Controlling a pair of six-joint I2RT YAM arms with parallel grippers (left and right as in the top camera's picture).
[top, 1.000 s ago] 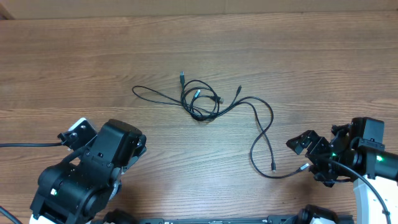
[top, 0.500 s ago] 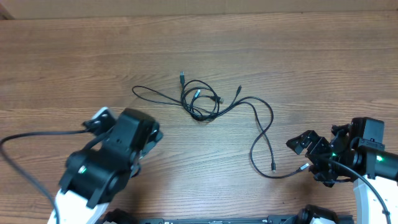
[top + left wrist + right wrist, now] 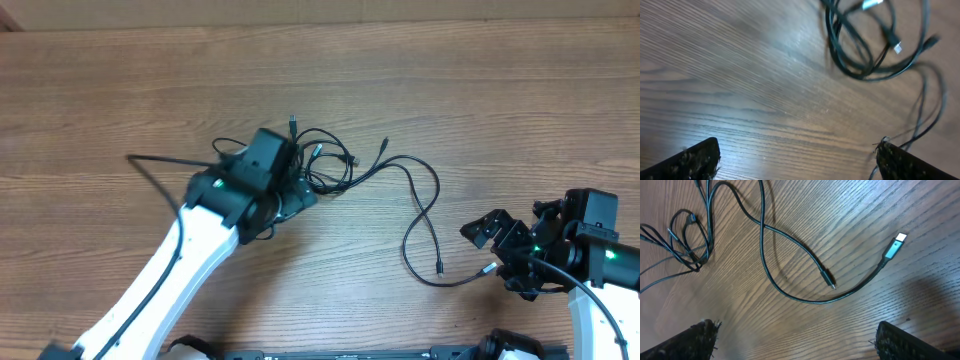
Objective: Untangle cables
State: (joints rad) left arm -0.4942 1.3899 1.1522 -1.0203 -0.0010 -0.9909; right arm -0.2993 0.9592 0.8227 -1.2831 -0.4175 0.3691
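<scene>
Centrally, tangled cables [image 3: 865,77]; left claw [image 3: 800,160] beside, right claw [image 3: 800,342] by 1 loose end, both open.

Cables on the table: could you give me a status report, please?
Left gripper open, high beside the cables. Right gripper open, over a loose end. Knot intact, nothing held, nothing blocking.

The tabletop [image 3: 120,90] is mid-brown wood with darker grain lines running from the left edge to the right, paler and glossy where light catches it. The cables [image 3: 860,76] are black. One plug [image 3: 896,243] is silver-tipped with a teal sleeve. The left arm [image 3: 170,275] is white with a black head. The right arm [image 3: 540,255] is black, with a small green light [image 3: 536,248] and a white link by the near edge.
</scene>
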